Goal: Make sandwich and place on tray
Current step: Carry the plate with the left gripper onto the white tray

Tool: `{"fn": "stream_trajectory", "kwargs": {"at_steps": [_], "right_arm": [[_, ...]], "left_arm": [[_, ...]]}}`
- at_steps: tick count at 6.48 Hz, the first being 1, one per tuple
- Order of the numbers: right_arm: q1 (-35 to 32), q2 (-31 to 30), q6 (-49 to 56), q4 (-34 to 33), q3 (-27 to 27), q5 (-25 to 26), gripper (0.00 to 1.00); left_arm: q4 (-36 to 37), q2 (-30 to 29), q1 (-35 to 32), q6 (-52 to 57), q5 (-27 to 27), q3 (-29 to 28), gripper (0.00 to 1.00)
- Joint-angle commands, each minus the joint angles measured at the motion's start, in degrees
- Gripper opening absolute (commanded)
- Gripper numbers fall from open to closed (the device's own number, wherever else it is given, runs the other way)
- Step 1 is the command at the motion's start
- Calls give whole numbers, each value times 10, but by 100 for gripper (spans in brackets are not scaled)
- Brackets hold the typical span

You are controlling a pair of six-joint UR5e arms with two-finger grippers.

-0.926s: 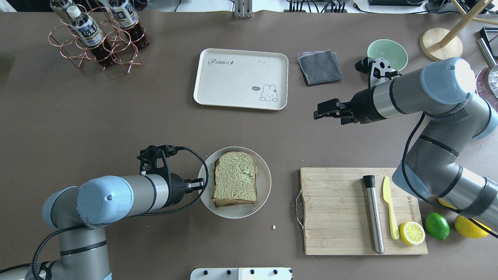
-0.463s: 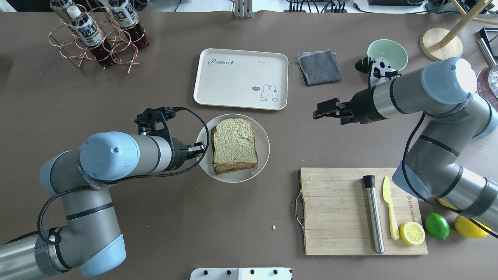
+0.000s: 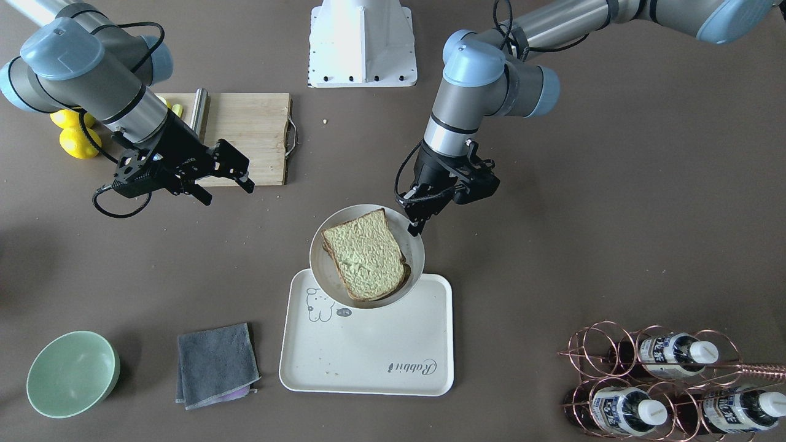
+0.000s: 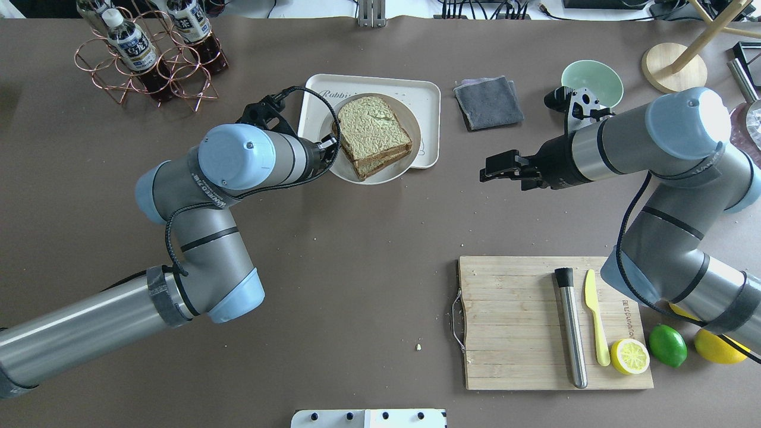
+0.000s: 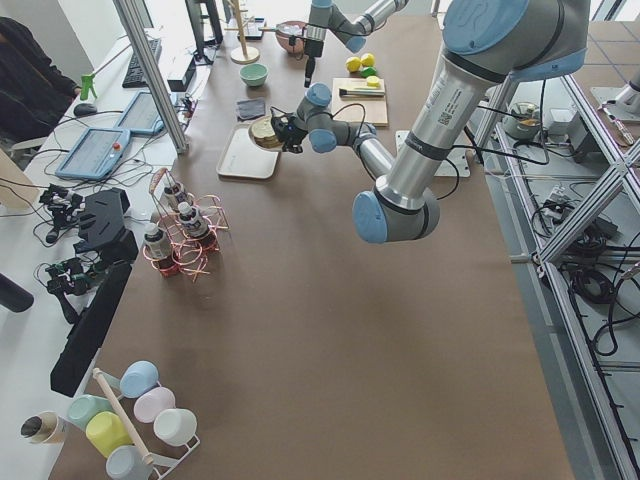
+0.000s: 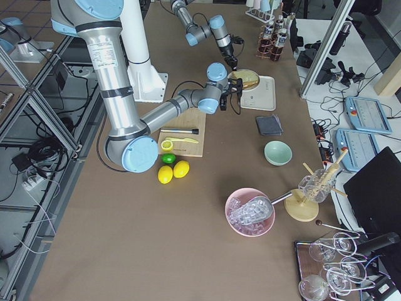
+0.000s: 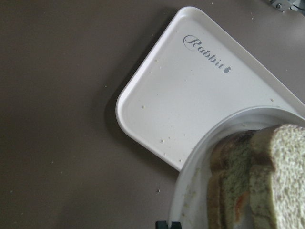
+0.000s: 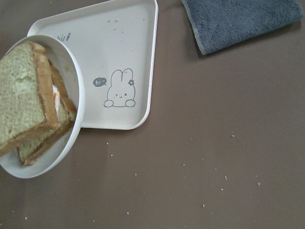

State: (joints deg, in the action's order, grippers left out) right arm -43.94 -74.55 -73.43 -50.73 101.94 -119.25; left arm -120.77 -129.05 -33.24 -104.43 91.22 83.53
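The sandwich (image 4: 371,134), two brown-crusted bread slices with white egg and orange yolk between them, lies on a round white plate (image 4: 392,172). My left gripper (image 4: 330,148) is shut on the plate's rim and holds it tilted above the cream tray (image 4: 431,98). The front-facing view shows the sandwich (image 3: 365,255), the plate (image 3: 411,245), the tray (image 3: 368,350) and my left gripper (image 3: 412,224). The left wrist view shows the tray (image 7: 190,95) under the plate (image 7: 190,191). My right gripper (image 4: 484,168) is open and empty, hovering right of the tray.
A grey cloth (image 4: 489,102) and a green bowl (image 4: 591,80) lie right of the tray. A wooden cutting board (image 4: 511,321) with a metal rod, a yellow knife and a lemon half is at the front right. A copper bottle rack (image 4: 148,59) stands at the back left.
My left arm has carried the plate with the sandwich from the table's front middle away to above the tray. The right arm has not moved.
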Motion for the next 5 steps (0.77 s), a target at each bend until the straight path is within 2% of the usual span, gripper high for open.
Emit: {"fn": "stream_trajectory", "kwargs": {"at_steps": [1, 3, 5], "right_arm": [[0, 2, -11, -1, -4, 2, 100], [-2, 3, -10, -2, -7, 9, 100], [-2, 3, -10, -2, -8, 12, 100]], "left_arm": [[-57, -45, -21, -7, -18, -113, 0], [-61, -66, -32, 11, -17, -157, 0], [-62, -77, -33, 22, -16, -166, 0]]}}
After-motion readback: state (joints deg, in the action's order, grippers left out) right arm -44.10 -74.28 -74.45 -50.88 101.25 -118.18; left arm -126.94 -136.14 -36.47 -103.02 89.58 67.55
